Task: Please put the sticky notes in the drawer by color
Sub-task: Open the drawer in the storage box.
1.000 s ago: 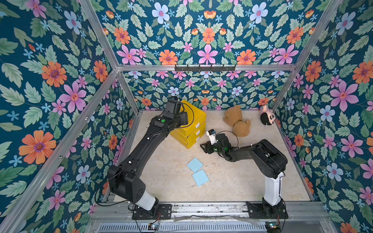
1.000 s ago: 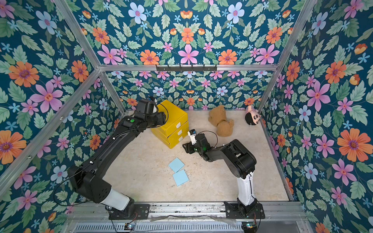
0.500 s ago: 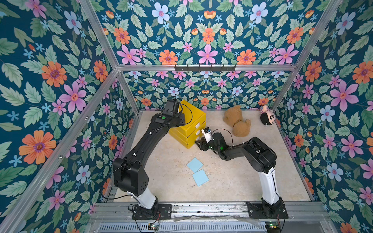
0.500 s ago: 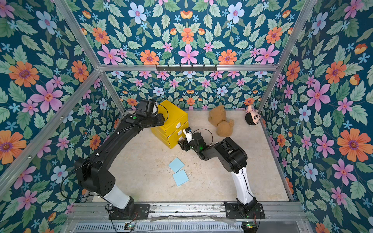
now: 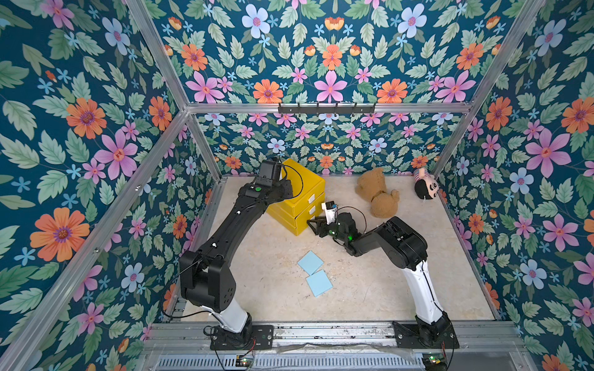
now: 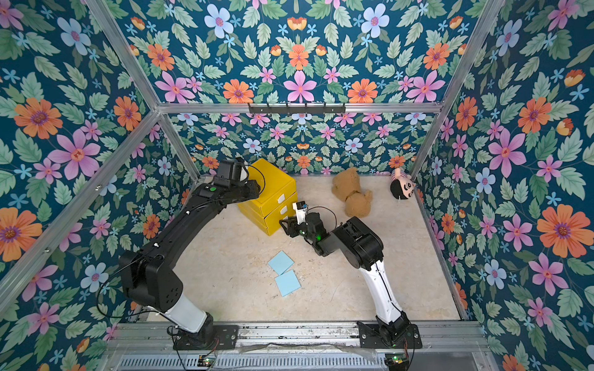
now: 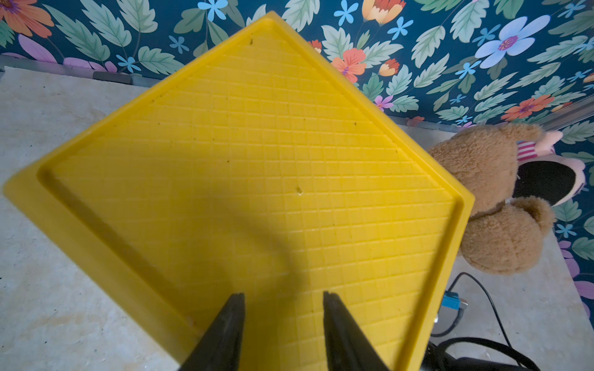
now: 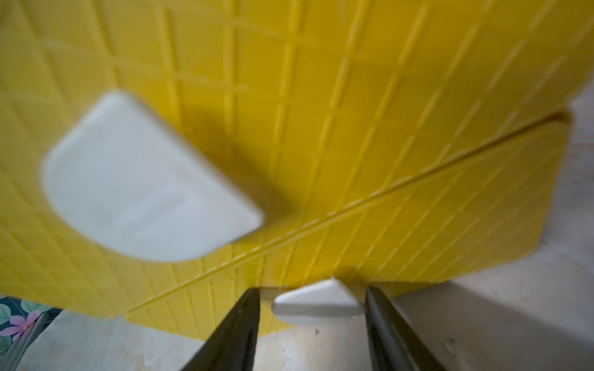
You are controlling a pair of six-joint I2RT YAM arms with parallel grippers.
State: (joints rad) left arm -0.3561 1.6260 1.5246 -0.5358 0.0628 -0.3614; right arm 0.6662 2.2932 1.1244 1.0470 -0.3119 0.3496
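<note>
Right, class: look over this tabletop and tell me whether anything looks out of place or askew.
The yellow drawer cabinet stands diagonally on the table. Two blue sticky notes lie loose in front of it, touching and crooked. A teddy bear lies toppled at the back, a doll in the far corner.

Both top views reach me bright, evenly lit and sharp; shadows on the floor (image 5: 369, 289) are faint and soft. My left wrist view is crisp on the cabinet (image 7: 257, 144) top, with a curved shadow across it beside the dark, slightly soft left gripper (image 7: 284, 297). My right wrist view is blurred throughout, the white handle (image 8: 144, 180) smeared.
</note>
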